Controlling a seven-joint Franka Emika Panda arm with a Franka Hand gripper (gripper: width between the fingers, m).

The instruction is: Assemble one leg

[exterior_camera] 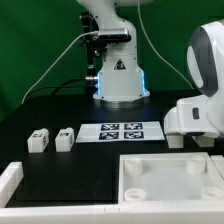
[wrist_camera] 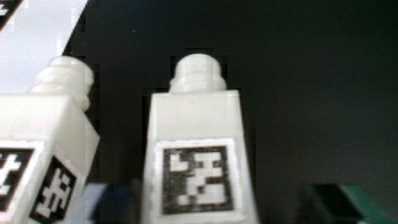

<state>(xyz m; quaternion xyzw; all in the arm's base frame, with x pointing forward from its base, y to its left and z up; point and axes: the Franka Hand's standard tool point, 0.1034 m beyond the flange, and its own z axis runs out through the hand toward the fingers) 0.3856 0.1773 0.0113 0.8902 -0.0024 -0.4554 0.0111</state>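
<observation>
Two legs show in the wrist view, stubby white blocks with rounded pegs and black-and-white tags. One leg (wrist_camera: 196, 120) lies between my gripper's (wrist_camera: 233, 203) fingers; the other leg (wrist_camera: 45, 130) lies close beside it. One dark fingertip (wrist_camera: 121, 200) sits against the middle leg's side, while the other fingertip (wrist_camera: 347, 200) stands apart from it across a dark gap. In the exterior view my gripper (exterior_camera: 183, 138) is low over the table at the exterior view's right, and the arm partly hides those legs. Two more legs (exterior_camera: 38, 141) (exterior_camera: 65, 138) stand at the exterior view's left.
The marker board (exterior_camera: 122, 130) lies mid-table in front of the robot base (exterior_camera: 118, 80). A large white tray-like part (exterior_camera: 135, 165) with a raised rim fills the near right. A white block (exterior_camera: 10, 180) sits at the near left edge.
</observation>
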